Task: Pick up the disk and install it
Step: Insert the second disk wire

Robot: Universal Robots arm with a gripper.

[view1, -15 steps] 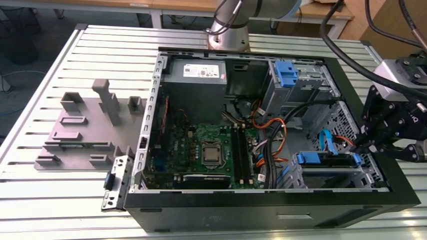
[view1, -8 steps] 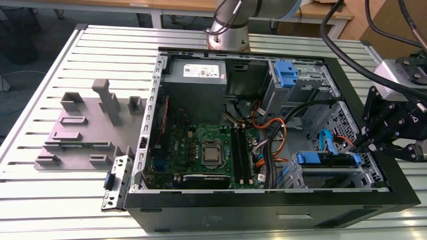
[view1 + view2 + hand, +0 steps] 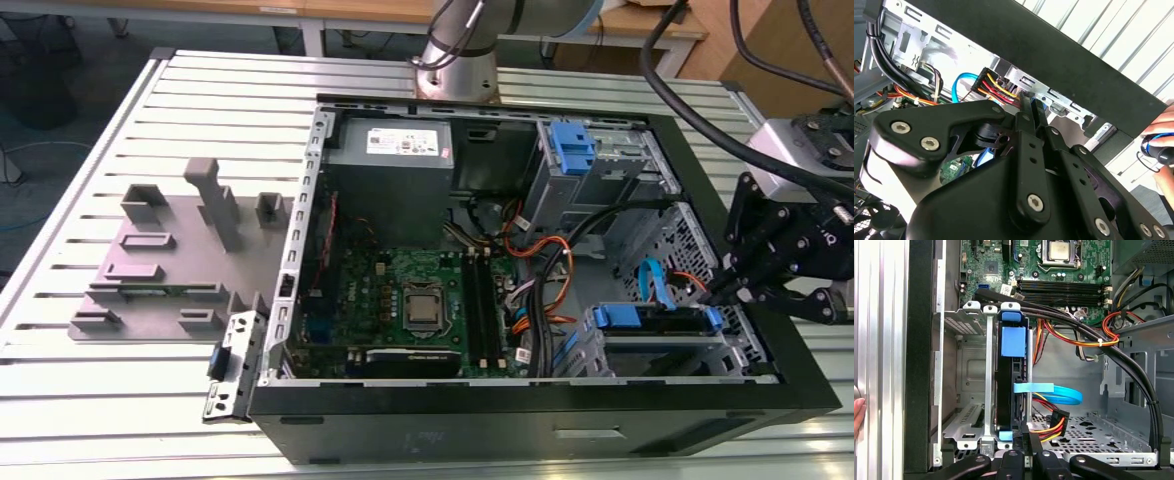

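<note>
While disk (image 3: 1004, 385) stands edgewise in cage (image 3: 968, 316) | long axis runs motherboard (image 3: 1054, 275) to claw (image 3: 1026, 434) | claw pinched closed, hold unclear

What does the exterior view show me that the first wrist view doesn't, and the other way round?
The exterior view adds the grey fixture block on the table, the arm's base and a tall blue clip. The first wrist view adds a person's fingertips beside the case and the red-and-yellow power plug by the disk. Both share the disk on edge in its metal cage, the blue cable, the motherboard and the gripper.
</note>
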